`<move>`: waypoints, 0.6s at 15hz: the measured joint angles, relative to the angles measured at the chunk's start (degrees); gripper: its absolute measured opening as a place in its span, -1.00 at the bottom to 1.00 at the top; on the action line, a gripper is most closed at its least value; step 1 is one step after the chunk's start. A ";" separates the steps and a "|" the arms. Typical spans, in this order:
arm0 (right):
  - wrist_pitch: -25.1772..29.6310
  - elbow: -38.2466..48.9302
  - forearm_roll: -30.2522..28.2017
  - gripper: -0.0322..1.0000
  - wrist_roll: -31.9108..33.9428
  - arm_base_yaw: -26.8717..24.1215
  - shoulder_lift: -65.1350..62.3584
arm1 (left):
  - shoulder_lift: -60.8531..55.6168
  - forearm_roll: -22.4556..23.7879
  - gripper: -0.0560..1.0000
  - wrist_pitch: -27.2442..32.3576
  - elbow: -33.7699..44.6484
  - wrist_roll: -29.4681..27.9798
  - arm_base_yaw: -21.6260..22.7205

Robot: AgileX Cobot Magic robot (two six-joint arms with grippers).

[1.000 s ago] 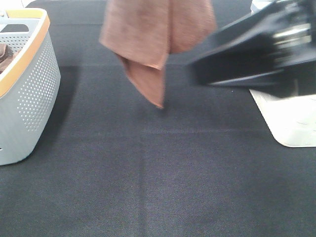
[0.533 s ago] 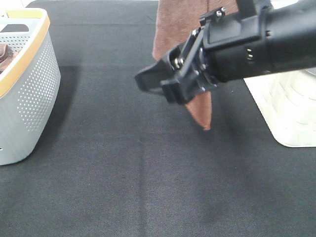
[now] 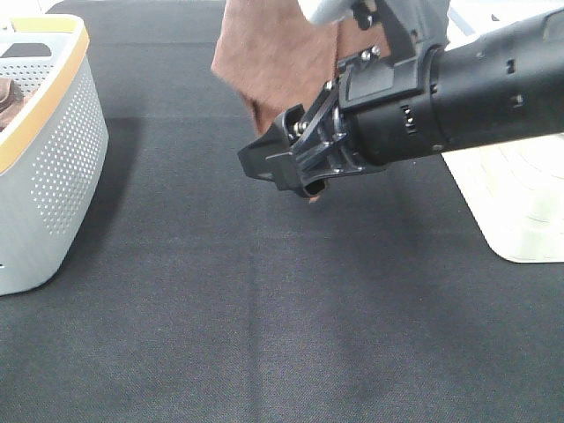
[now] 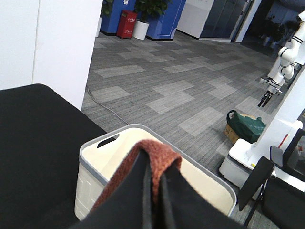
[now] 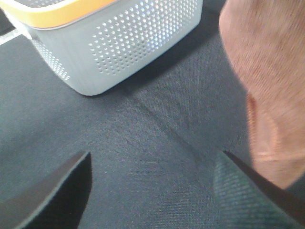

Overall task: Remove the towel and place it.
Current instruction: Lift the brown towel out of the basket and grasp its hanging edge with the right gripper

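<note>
Reaching in low over the table, our right gripper (image 3: 269, 163) is the nearest moving part. Its fingers are spread wide with nothing between them. Just behind it hangs the towel (image 3: 273, 53), up in the air over the back-middle of the table. Its lower corner drops behind those open fingers, and we can't tell if they're touching. Further up, our left gripper (image 4: 152, 179) has its jaws clamped tight on a folded edge of the towel.

Our guess at what bites us: if the right arm pushes on, the loose corner could snag on a finger and get dragged out of that thin pinch. Grabbing only one layer would leave it bunched when we set it down.

Materials, front to back:
- The black table cover (image 3: 264, 344) is a flat tight weave with a faint crease.
- The grey basket (image 3: 62, 167) on the left is perforated plastic with rounded corners and an orange rim.
- The towel is reddish-brown, nubbly and floppy.
- Beyond it sits a smooth white bin (image 4: 90, 174) with a cut-out handle.
</note>
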 joint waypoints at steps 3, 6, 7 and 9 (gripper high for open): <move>-1.32 0.00 0.00 0.39 1.20 0.00 0.46 | -0.06 0.86 -0.89 0.63 -0.29 0.00 0.00; -3.90 0.00 0.00 0.39 1.38 0.00 0.52 | -0.06 1.43 -0.89 1.72 -0.40 0.00 0.00; -4.70 0.00 0.00 0.39 1.38 0.00 0.52 | -0.06 1.49 -0.89 1.72 -0.40 0.00 0.00; -4.87 0.23 0.00 0.39 1.38 0.00 0.52 | -0.06 1.55 -0.89 1.72 -0.57 0.00 0.00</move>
